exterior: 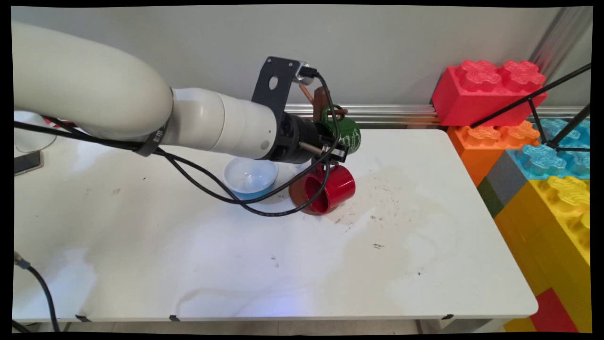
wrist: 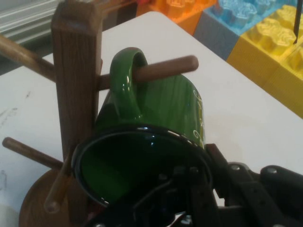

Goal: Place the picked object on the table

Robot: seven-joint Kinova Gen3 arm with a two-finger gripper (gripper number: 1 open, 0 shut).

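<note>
Though partly crossed by cables, tool (exterior: pixel 342 150): slanted down above the surface, pushed up to the open mouth of the green mug (exterior: pixel 348 133), coming in from the picture's left.
Tool grip: shut; black linkage (wrist: pixel 199 170) crowded against the mug's dark rim on its lower right side.
Green mug (wrist: pixel 165 109): hung by its handle on a peg (wrist: pixel 165 68) of the wooden mug tree (wrist: pixel 75 71), tilted, mouth turned toward the hand camera, pale lettering down one side, glossy green within.
Mug tree (exterior: pixel 321 101): upright near the surface's far edge, square post, round pegs sticking out at several heights, round base (wrist: pixel 35 203) flat on the surface.
Red mug (exterior: pixel 332 189): below the green mug and just beneath the tool, hung by its handle on a lower peg, tilted with the mouth facing left, above the tree's round base.
Bowl (exterior: pixel 250 177): pale with a blue underside, resting on the surface just left of the red mug, under the arm's wrist.
Cables (exterior: pixel 212 189): black, drooping in loops from the arm, passing in front of the bowl and the red mug.
Surface (exterior: pixel 283 264): white, smudged with faint stains and dark specks to the right of the red mug.
Big toy bricks: stacked past the surface's right end; red (exterior: pixel 488 92) on top of orange (exterior: pixel 490 141), blue (exterior: pixel 552 158) and yellow (exterior: pixel 561 208) nearer the camera.
Flat dark object (exterior: pixel 27 162): at the far left edge of the surface, well apart from the mugs.
</note>
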